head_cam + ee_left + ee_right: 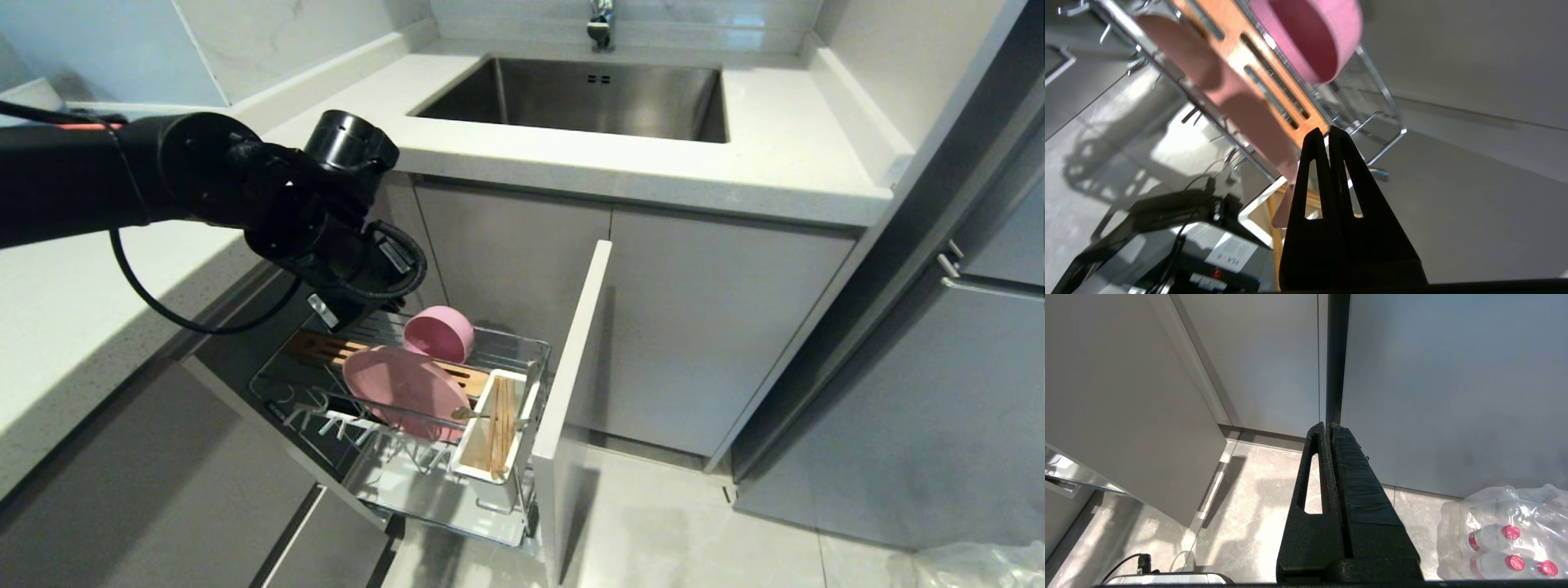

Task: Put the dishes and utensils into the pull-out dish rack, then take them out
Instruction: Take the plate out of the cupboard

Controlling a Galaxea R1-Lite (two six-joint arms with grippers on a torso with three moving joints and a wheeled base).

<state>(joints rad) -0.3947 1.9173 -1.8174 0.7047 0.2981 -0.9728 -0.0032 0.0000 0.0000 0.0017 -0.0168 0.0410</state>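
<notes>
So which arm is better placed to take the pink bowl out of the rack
Left. The left pincer hangs shut over the rack, close to the pink bowl. The right pincer faces cabinet fronts and floor, away from the rack.

One pink plate (402, 387), one pink bowl (441, 332), one utensil holder (472, 465).
</notes>
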